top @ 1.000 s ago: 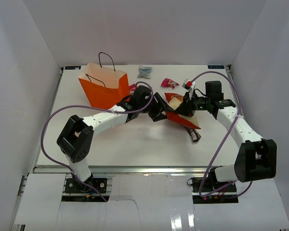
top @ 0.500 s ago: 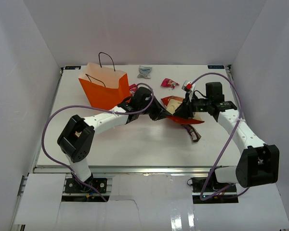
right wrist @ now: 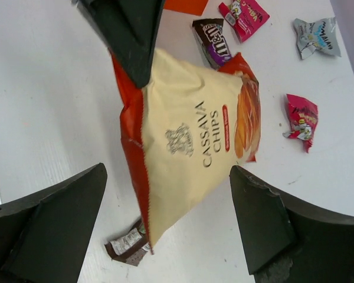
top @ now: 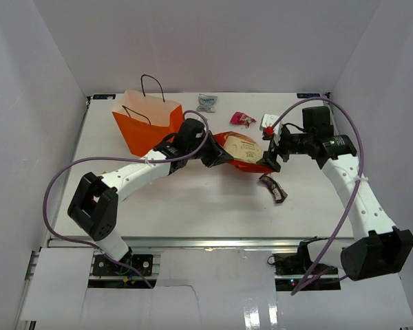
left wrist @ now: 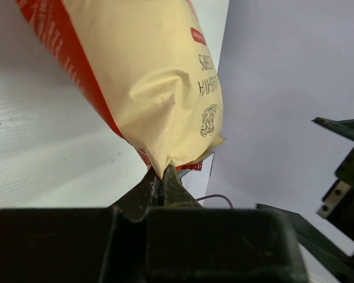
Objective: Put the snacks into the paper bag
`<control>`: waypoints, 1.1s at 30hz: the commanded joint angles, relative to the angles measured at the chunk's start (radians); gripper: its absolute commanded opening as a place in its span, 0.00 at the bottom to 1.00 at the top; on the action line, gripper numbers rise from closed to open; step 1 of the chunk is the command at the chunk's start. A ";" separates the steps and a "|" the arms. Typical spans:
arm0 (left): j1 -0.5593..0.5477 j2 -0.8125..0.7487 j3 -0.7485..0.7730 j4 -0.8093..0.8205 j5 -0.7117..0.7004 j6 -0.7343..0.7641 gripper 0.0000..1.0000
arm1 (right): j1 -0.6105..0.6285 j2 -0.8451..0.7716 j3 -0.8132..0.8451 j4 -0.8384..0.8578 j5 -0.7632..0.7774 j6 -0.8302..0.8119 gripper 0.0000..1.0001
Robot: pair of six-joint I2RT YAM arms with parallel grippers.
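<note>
Left gripper [left wrist: 161,177]: jaws pinched tight on a seam corner of the chip bag [left wrist: 147,76]. Only the left wrist view shows this grip up close.
Right gripper [right wrist: 168,172]: fingers spread wide, holding nothing. In the top view it [top: 274,152] sits at the chip bag's right end.
Chip bag [top: 244,150]: centre of the top view, between the two grippers. The right wrist view reads "CASSAVA CHIPS" on its cream face.
Paper bag [top: 151,127]: upright, upper left of the top view, mouth open, just left of the left gripper [top: 220,158].
Loose snacks: brown-and-purple candy packet [right wrist: 212,41] just beside the chip bag, seen clearly only from the right wrist. Magenta packet [top: 242,119] and pale blue packet [top: 206,102] at upper centre, dark bar [top: 274,187] lower right, all on the table [top: 193,199].
</note>
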 commanded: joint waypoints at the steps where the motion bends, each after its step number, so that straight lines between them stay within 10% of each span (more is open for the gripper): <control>1: 0.018 -0.091 0.053 -0.004 -0.001 0.031 0.00 | 0.069 -0.078 -0.047 0.029 0.168 -0.110 0.90; 10: 0.037 -0.093 0.071 0.029 0.073 -0.061 0.00 | 0.314 -0.152 -0.290 0.381 0.676 -0.014 0.90; 21: 0.051 -0.098 0.092 0.045 0.119 -0.088 0.00 | 0.345 -0.071 -0.368 0.584 0.794 -0.107 0.98; 33: 0.067 -0.098 0.180 0.022 0.145 -0.056 0.04 | 0.344 -0.078 -0.226 0.385 0.615 -0.097 0.08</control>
